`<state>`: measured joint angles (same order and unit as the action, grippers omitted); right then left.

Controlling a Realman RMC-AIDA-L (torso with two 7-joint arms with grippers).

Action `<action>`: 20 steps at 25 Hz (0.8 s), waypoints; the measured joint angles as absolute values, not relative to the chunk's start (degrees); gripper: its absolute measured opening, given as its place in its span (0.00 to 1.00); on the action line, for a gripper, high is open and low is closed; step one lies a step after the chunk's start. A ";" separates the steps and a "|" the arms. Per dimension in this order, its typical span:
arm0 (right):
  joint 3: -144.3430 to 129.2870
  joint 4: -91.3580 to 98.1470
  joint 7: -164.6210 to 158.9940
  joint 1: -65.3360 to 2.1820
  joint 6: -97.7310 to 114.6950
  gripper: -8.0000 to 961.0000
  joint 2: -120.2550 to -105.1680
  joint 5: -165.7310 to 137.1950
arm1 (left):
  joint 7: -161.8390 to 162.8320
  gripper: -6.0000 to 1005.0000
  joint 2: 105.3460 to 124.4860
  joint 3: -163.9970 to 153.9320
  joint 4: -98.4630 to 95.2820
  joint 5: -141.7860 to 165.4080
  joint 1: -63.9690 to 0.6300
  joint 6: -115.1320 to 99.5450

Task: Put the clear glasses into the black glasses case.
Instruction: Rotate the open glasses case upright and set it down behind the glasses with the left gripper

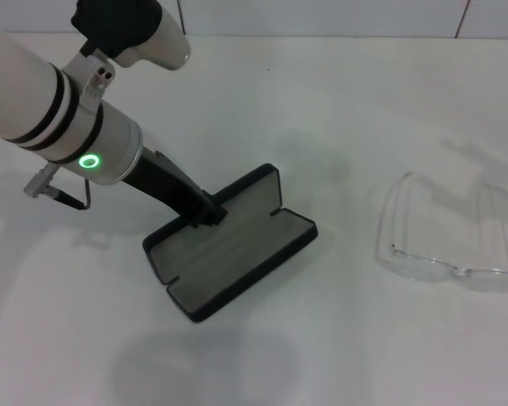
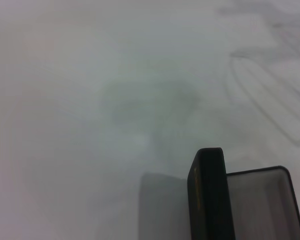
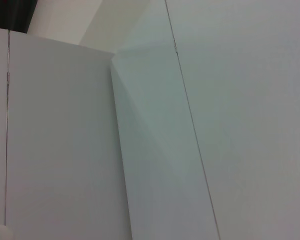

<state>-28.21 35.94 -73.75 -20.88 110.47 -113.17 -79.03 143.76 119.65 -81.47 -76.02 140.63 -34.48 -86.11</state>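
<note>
Case: the black glasses case [image 1: 237, 262] lies open, grey lining up.
My left gripper [image 1: 210, 213]: at its lid edge; finger state unclear.
Glasses: the clear glasses [image 1: 453, 241] at three o'clock, well apart.

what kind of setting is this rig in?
Probably a lab test bench: a bare white table backed by plain white wall panels, holding only the open black glasses case, which the left gripper touches, and the clear glasses.
</note>
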 joint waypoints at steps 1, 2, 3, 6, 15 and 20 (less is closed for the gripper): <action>-28.21 35.82 -73.74 -20.88 110.47 0.79 -113.13 -78.85 | 143.20 0.22 119.61 -81.42 -76.15 140.08 -34.50 -86.52; -28.22 35.67 -73.74 -20.85 110.48 0.79 -113.04 -78.56 | 142.48 0.22 119.57 -81.29 -76.41 139.30 -34.51 -86.89; -28.21 35.51 -73.74 -20.74 110.49 0.79 -112.94 -78.20 | 141.88 0.22 119.55 -81.22 -76.79 138.86 -34.51 -87.12; -28.21 35.42 -73.63 -20.35 110.68 0.79 -112.76 -77.66 | 139.60 0.21 119.53 -81.29 -78.58 138.32 -33.99 -87.27; -26.16 31.34 -71.42 -20.04 113.20 0.78 -111.86 -76.15 | 118.55 0.23 119.84 -91.29 -87.90 136.20 -26.90 -84.38; -25.17 31.09 -70.97 -19.32 113.48 0.78 -111.80 -76.15 | 113.51 0.24 119.86 -98.35 -93.55 137.43 -21.79 -74.41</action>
<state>-25.17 31.09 -70.97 -19.32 113.48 -111.80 -76.15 113.51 119.86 -98.35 -93.55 137.43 -21.79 -74.41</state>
